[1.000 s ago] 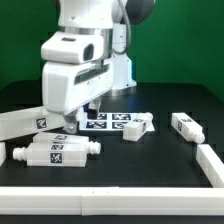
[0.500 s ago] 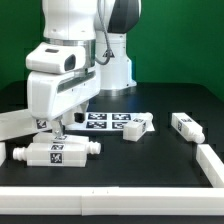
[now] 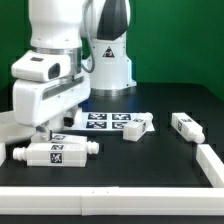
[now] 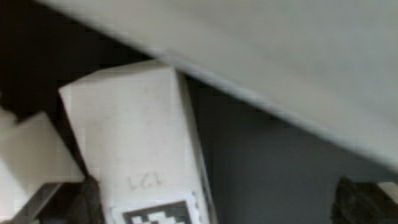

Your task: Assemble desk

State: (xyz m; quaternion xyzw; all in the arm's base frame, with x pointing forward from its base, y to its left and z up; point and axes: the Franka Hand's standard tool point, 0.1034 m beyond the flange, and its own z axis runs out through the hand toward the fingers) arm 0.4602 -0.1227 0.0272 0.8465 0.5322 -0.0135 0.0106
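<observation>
My claw (image 4: 205,205) hangs wide apart over a tagged leg (image 4: 134,130). The leg sits off-centre in the gap, so closing could knock it askew on the bench (image 3: 160,100).

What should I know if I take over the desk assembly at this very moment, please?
The gripper is open and holds nothing; a white tagged part lies between its fingertips, and I cannot tell which part.
The slab lies at the exterior view's left, only partly visible.
Lying loose: front leg, middle leg beside the marker board, right leg. A fourth lies just behind the front leg.
Done: nothing joined.
Left: fit every leg into the slab.
</observation>
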